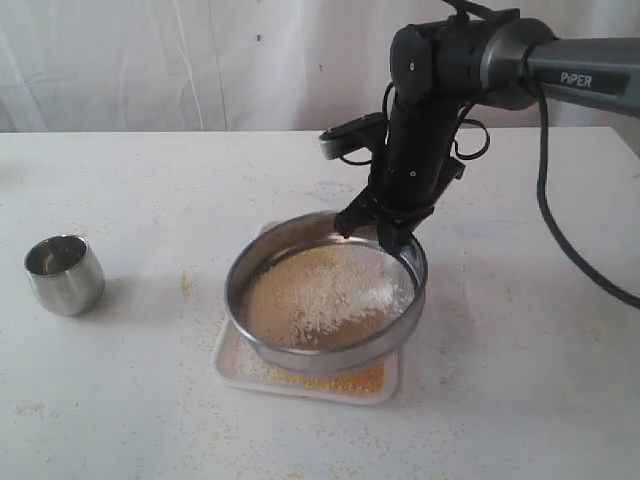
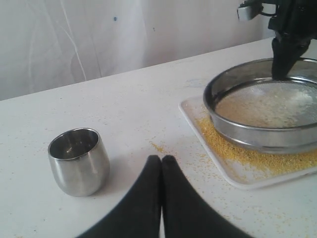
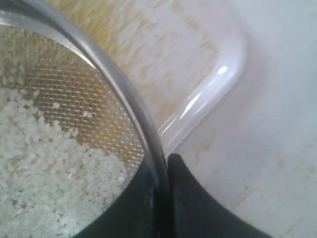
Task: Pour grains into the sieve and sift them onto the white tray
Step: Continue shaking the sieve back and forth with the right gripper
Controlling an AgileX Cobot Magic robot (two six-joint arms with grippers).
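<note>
Right gripper clamped on the far rim of the round grey metal sieve.
Sieve, holding whitish grains, is over the flat white rectangular tray; left gripper pressed together, empty.

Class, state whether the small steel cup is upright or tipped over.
Upright. The small shiny steel cup stands on its base on the white table, its open mouth facing up.
</note>
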